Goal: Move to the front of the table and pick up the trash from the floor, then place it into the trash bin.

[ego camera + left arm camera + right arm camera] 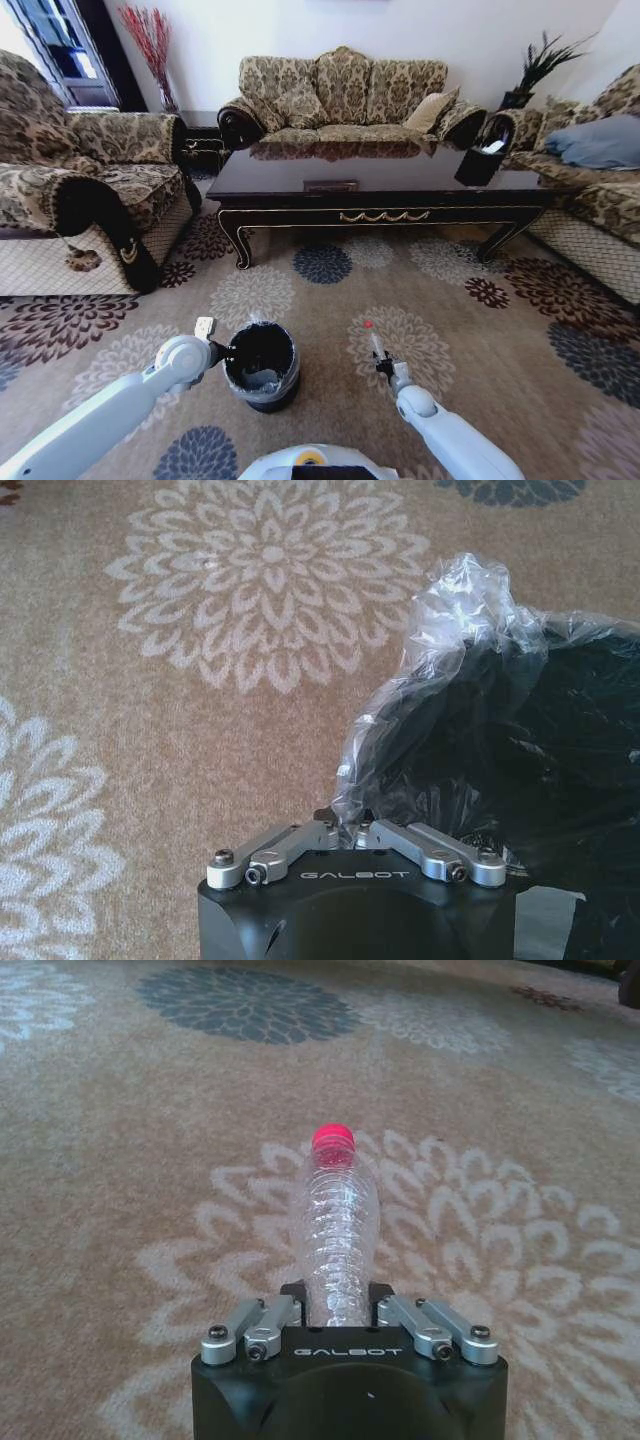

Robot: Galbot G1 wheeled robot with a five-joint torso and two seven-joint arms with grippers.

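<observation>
The trash bin (262, 365), round and black with a clear liner (455, 610) over its rim, stands on the patterned floor (480, 350) in front of the table (330, 180). My left gripper (222, 352) is shut on the bin's left rim and liner (345, 825). To the bin's right, my right gripper (383, 362) is shut on the trash, a clear ribbed bottle (335, 1225) with a red cap (368, 325). It holds the bottle (375, 345) by its lower end, cap pointing away from the wrist, above a cream flower medallion. Something pale lies at the bin's bottom.
A patterned armchair (90, 190) stands at the left, a sofa (345, 95) behind the table, and another sofa (590, 180) at the right. A dark angular holder with white paper (480, 160) sits on the table's right end. Open carpet lies between me and the table.
</observation>
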